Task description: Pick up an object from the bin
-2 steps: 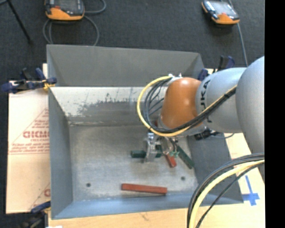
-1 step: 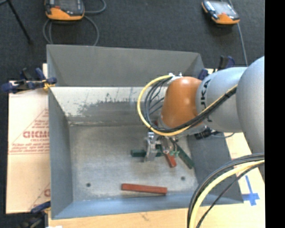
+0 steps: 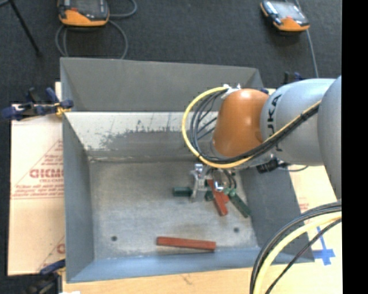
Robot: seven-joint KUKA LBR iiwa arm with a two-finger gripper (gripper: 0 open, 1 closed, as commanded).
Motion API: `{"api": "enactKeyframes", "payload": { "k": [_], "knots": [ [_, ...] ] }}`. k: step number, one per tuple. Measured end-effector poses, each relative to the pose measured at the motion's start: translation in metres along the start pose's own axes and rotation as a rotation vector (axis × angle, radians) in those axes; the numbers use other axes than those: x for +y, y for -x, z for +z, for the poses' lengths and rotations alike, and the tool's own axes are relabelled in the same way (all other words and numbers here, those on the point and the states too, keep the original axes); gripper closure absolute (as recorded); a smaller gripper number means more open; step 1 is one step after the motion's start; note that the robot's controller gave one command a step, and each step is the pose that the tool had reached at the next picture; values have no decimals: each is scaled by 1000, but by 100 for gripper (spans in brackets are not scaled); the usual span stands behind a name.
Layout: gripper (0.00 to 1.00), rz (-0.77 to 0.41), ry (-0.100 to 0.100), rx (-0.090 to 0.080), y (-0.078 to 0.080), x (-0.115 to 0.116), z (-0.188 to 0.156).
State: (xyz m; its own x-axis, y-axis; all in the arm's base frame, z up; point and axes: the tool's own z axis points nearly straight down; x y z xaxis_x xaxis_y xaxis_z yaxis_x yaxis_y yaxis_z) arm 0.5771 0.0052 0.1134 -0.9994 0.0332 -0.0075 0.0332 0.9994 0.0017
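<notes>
While the arm [image 3: 299, 120] sits low over the bin [image 3: 75, 189] floor, right of centre, its jaws are down among a small cluster; apart or together, I cannot tell. Nearest: short orange-red stick [image 3: 220, 205], long axis slanting toward front-right; dark green piece [image 3: 183, 192], lying crosswise. Step, likely: settling to grasp. Next calls for closing across the stick's width.

Dark carpeted floor [image 3: 184, 28] with two orange devices [image 3: 83, 12]
</notes>
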Motion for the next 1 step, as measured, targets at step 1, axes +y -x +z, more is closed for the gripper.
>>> {"api": "enactKeyframes", "payload": {
  "k": [1],
  "knots": [
    [100, 2, 0, -2, 3, 0, -52]
  ]
}}
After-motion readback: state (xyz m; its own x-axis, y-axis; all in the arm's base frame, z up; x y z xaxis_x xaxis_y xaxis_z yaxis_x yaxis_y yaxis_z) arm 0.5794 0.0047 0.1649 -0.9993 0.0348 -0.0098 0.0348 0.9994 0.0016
